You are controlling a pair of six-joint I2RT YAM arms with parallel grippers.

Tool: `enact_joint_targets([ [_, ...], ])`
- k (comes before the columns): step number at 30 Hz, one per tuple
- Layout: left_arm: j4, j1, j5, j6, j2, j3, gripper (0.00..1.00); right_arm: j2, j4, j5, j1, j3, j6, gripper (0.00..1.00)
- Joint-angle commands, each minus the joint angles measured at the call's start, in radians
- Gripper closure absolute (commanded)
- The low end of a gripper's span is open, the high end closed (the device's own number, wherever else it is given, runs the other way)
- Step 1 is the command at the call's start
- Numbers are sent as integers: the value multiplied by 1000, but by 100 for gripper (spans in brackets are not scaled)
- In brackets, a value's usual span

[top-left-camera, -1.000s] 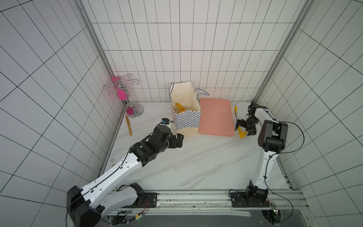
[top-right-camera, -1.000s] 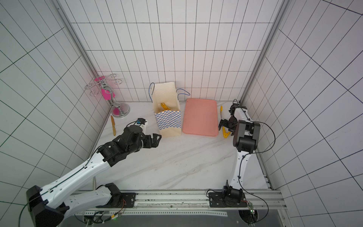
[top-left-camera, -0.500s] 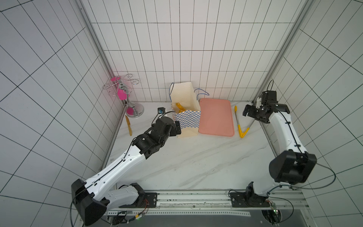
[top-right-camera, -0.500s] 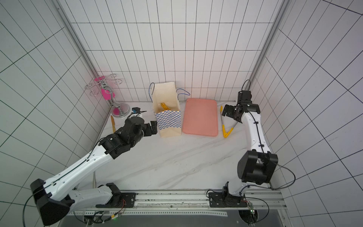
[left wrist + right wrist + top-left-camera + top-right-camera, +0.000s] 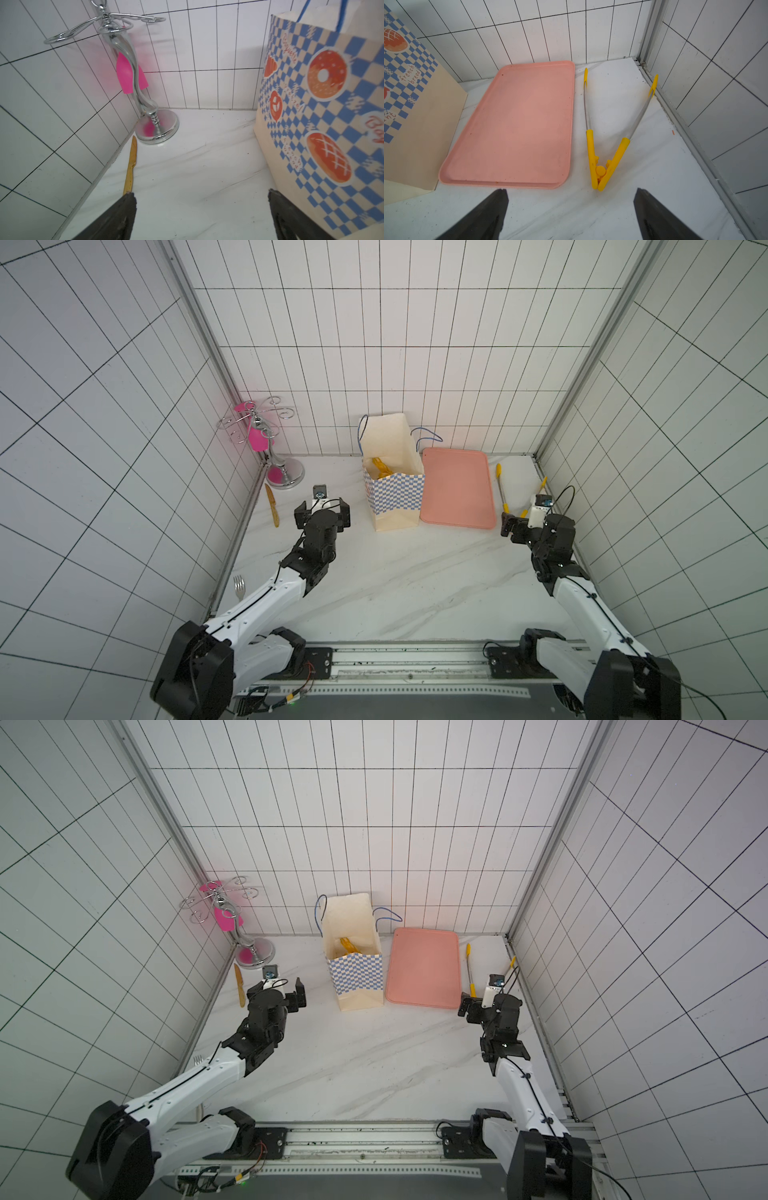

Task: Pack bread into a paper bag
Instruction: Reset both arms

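The paper bag (image 5: 392,493) (image 5: 359,979) stands open at the back of the table, cream with a blue checkered band; the left wrist view shows its printed side (image 5: 324,116). A golden piece of bread (image 5: 380,466) (image 5: 349,946) shows inside it; any other bread is hidden. My left gripper (image 5: 322,512) (image 5: 276,994) (image 5: 200,194) hovers open just left of the bag, holding nothing. On the near side of the yellow tongs' (image 5: 500,493) (image 5: 600,162) hinge, my right gripper (image 5: 525,526) (image 5: 482,1006) (image 5: 571,191) is open and holds nothing.
A flat pink tray (image 5: 457,493) (image 5: 424,969) (image 5: 519,124) lies bare between bag and tongs. A chrome stand with pink tags (image 5: 270,448) (image 5: 128,62) fills the back left corner. A wooden knife (image 5: 272,506) (image 5: 131,164) and a fork (image 5: 239,587) lie along the left wall.
The left gripper has turned away from the bag's front and now faces the back wall beside it. The right gripper has come back from the back right corner to the tongs' near end.
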Motion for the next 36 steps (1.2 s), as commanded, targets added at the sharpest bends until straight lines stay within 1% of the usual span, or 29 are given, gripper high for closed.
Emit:
enact_joint_targets([
  [1, 213, 72, 96, 13, -43, -86, 1, -25, 181, -7, -10, -70, 11, 1],
  [4, 260, 154, 150, 28, -31, -143, 1, -22, 191, -7, -13, -91, -15, 1],
  [6, 326, 227, 233, 15, 4, -178, 1, -13, 233, 12, -19, -116, -19, 1],
  [7, 359, 267, 285, 7, 37, -188, 1, -4, 264, 16, -24, -129, -16, 1],
  [9, 409, 324, 345, -2, 114, -191, 1, 22, 289, 19, -31, -137, -16, 1],
  [12, 520, 370, 405, -2, 235, -195, 1, 59, 328, 21, -38, -145, -22, 1],
  [16, 607, 376, 458, 40, 364, -174, 1, 164, 466, 36, -48, -166, -10, 1],
  [18, 671, 378, 437, 38, 434, -169, 1, 231, 483, 6, -57, -149, -13, 1],
  [20, 745, 380, 435, 41, 503, -165, 1, 308, 566, -39, -62, -144, -21, 1],
  [22, 788, 382, 442, 46, 520, -176, 1, 348, 584, -42, -66, -125, -58, 1],
  [23, 771, 383, 442, 44, 517, -172, 1, 375, 601, -34, -71, -114, -48, 1],
  [24, 746, 386, 445, 39, 513, -161, 1, 403, 587, -56, -78, -96, -47, 1],
  [25, 698, 398, 463, 30, 508, -141, 1, 451, 601, -107, -84, -84, -65, 1],
  [26, 650, 415, 493, 14, 502, -122, 1, 525, 664, -163, -84, -83, -88, 1],
  [27, 614, 426, 514, 5, 492, -113, 1, 582, 754, -197, -85, -76, -75, 1],
  [28, 568, 429, 517, 2, 480, -98, 1, 557, 652, -180, -88, -54, -88, 1],
  [29, 564, 428, 517, 1, 477, -99, 1, 520, 546, -150, -79, -35, -100, 1],
  [30, 582, 429, 517, 3, 484, -101, 1, 558, 645, -148, -73, -47, -91, 1],
  [31, 593, 429, 518, 3, 488, -106, 1, 577, 673, -158, -80, -46, -78, 1],
  [32, 589, 430, 518, 3, 486, -104, 1, 537, 558, -147, -79, -26, -94, 1],
  [33, 580, 429, 517, 2, 485, -101, 1, 542, 569, -144, -77, -30, -92, 1],
  [34, 572, 430, 517, 1, 483, -98, 1, 573, 669, -146, -77, -50, -80, 1],
  [36, 571, 429, 514, 0, 487, -95, 1, 529, 586, -102, -61, -51, -100, 1],
])
